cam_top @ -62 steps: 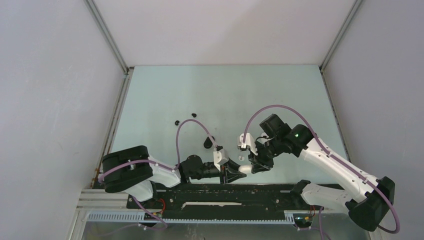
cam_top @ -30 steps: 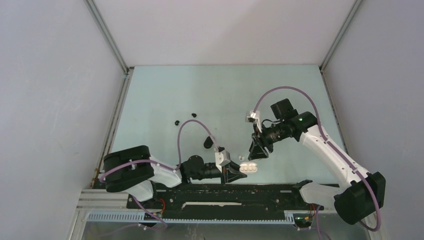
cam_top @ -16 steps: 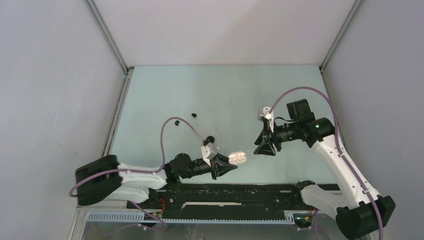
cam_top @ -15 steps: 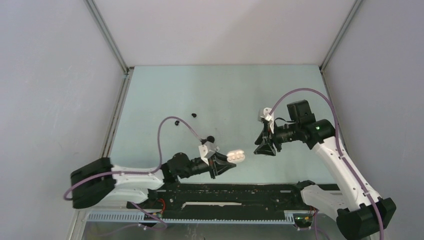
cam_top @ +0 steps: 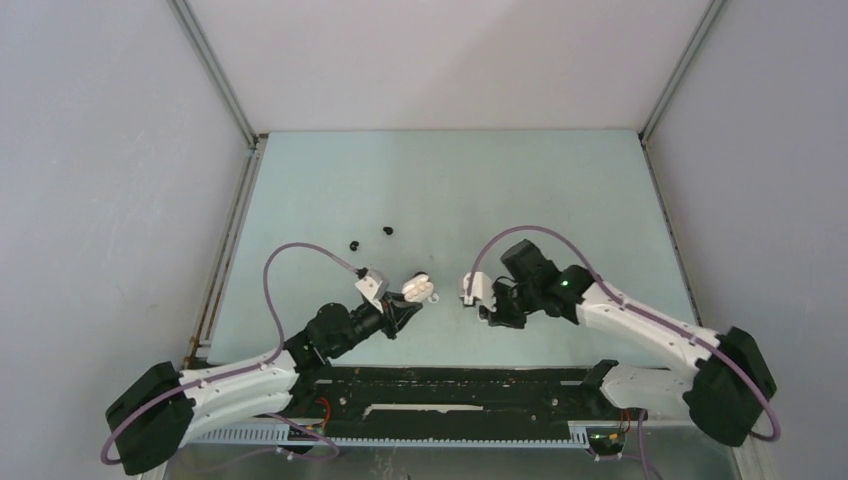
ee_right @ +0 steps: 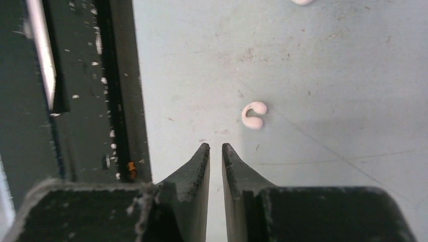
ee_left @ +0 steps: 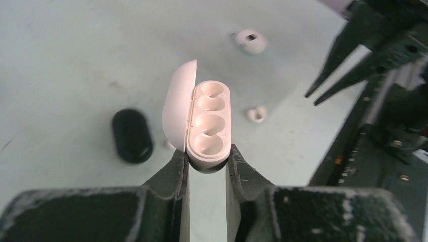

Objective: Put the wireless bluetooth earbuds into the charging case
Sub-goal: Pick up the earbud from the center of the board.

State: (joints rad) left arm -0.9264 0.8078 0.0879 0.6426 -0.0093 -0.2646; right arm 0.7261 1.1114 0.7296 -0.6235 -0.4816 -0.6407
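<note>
- Black case (ee_left: 132,135): lies on the counter (ee_left: 60,60), left of my grip (looks closed; contents unseen).
- Left end effector (ee_left: 207,157): pinching the white charging case (ee_left: 208,123) by its near end, held off the counter. Lid swung open to the left; all wells empty.
- White earbuds: one (ee_left: 257,114) on the counter just right of the case, another (ee_left: 251,41) farther off. Judged light, hard, smooth and apt to squirt out; best taken across the rounded body.
- Right end effector (ee_right: 216,148): all but pressed together and empty. A hooked earbud (ee_right: 254,115) lies just ahead, right of the tips.
</note>
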